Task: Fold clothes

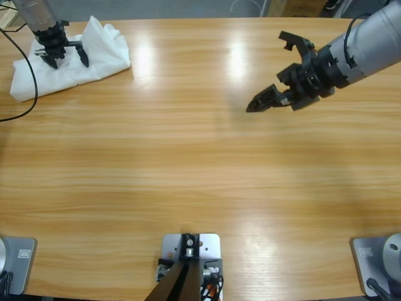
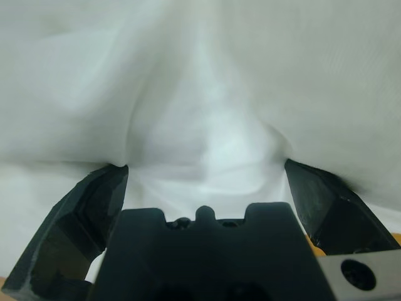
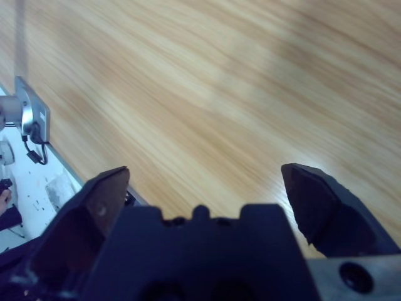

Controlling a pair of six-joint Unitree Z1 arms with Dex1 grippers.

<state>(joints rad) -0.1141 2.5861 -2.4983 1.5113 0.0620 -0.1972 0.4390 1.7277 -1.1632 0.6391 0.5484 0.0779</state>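
The clothes, a white T-shirt (image 1: pixel 94 53), lie crumpled in a heap at the table's far left corner. My left gripper (image 1: pixel 66 59) comes down from above onto the heap, jaws open, tips pressed into the fabric. In the left wrist view the white cloth (image 2: pixel 207 94) fills the picture and bulges between the two spread jaws of the left gripper (image 2: pixel 205 172). My right gripper (image 1: pixel 273 70) hangs open over bare wood at the right, far from the shirt. The right wrist view has the right gripper (image 3: pixel 203 175) with only tabletop between its jaws.
A black cable (image 1: pixel 28 69) loops over the shirt's left end and off the table's left edge. The wooden table (image 1: pixel 188 163) stretches bare between the two arms. In the right wrist view the table edge and a grey rig plate (image 3: pixel 31 119) appear at the left.
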